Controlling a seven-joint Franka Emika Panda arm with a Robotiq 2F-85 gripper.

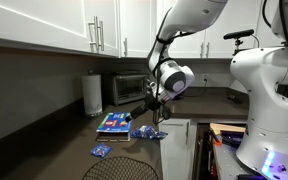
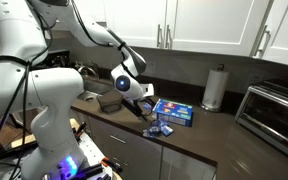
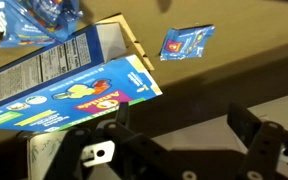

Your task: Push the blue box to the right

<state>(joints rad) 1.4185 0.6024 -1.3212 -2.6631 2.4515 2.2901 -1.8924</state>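
Note:
The blue box (image 3: pixel 69 85) is a flat blue carton with a colourful picture and pale edges. It lies on the dark counter in both exterior views (image 1: pixel 113 123) (image 2: pixel 173 112). My gripper (image 3: pixel 179 125) is open and empty, with nothing between its fingers. In the wrist view the box's edge lies just beyond the gripper's left finger. In both exterior views the gripper (image 1: pixel 143 113) (image 2: pixel 142 108) hangs low beside the box; whether it touches the box I cannot tell.
Small blue-and-white packets lie near the box (image 3: pixel 187 43) (image 3: pixel 39 22) (image 1: pixel 146 133) (image 1: pixel 100 151) (image 2: pixel 156 128). A paper towel roll (image 1: pixel 93 94) (image 2: pixel 216 88) and a toaster oven (image 1: pixel 128 88) (image 2: pixel 276 112) stand at the back. A white robot body (image 1: pixel 269 90) (image 2: pixel 44 110) stands nearby.

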